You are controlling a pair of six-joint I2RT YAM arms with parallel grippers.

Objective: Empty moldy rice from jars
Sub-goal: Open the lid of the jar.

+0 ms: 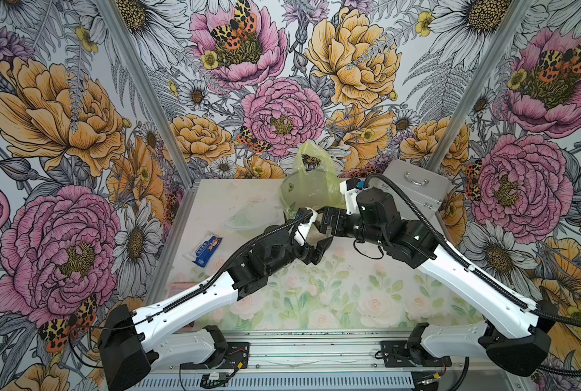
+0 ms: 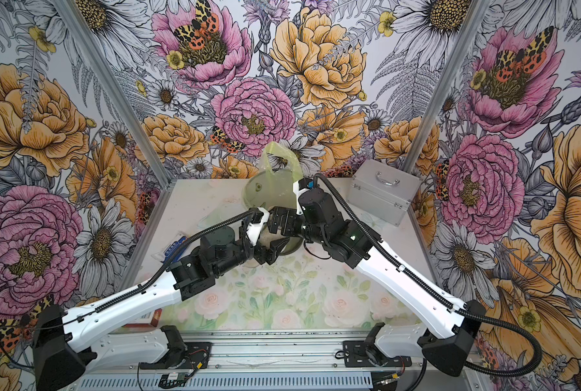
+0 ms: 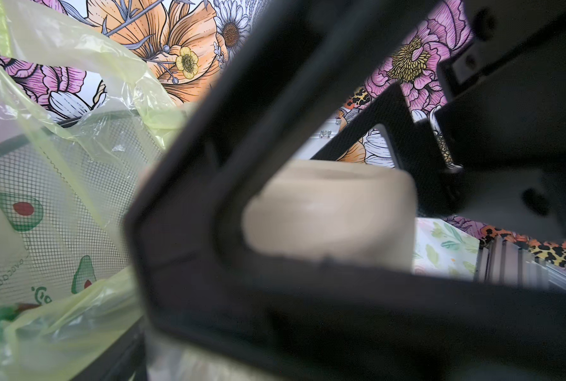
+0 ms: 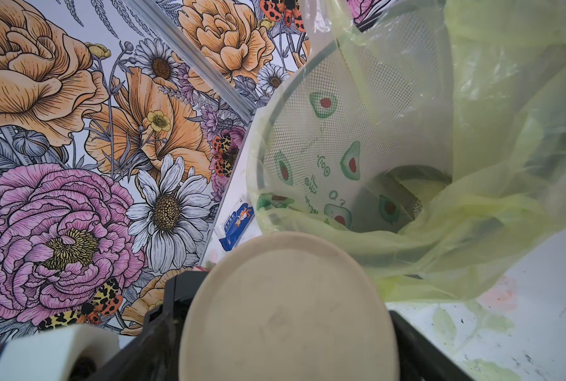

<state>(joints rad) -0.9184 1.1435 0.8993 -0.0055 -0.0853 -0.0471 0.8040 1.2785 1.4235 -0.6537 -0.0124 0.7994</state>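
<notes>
Both claws meet at the centre of both top views, just below the bag-lined mesh bin (image 1: 311, 184). The left claw (image 1: 317, 250) reaches in from the lower left and looks clenched on the glass of the one jar (image 3: 332, 211) I can find. The right claw (image 1: 324, 224) comes from the right and sits over its beige lid (image 4: 288, 313). Dark fingers flank that lid on both sides in the right wrist view, but I cannot tell whether they pinch it or stand just clear.

The step in hand looks like unscrewing. It goes best if the left claw clamps low and firm so the glass cannot spin. The right jaws should close square on the lid's rim and turn about the jar's own axis, with no lifting until the thread lets go. The jar should stay upright until the lid is off. Only then should it tip over the bin's mouth, well inside the loose yellow-green bag, so grains do not land on the table (image 1: 316, 298).

Much is hidden. The moldy rice does not show anywhere, because wrist mounts and fingers cover the glass from above and the left wrist view is badly blurred. A second jar is not to be found. Something dark and curved lies at the bin's bottom (image 4: 410, 188), but I cannot say what it is. But I can tell that the jar is held up off the table.
</notes>
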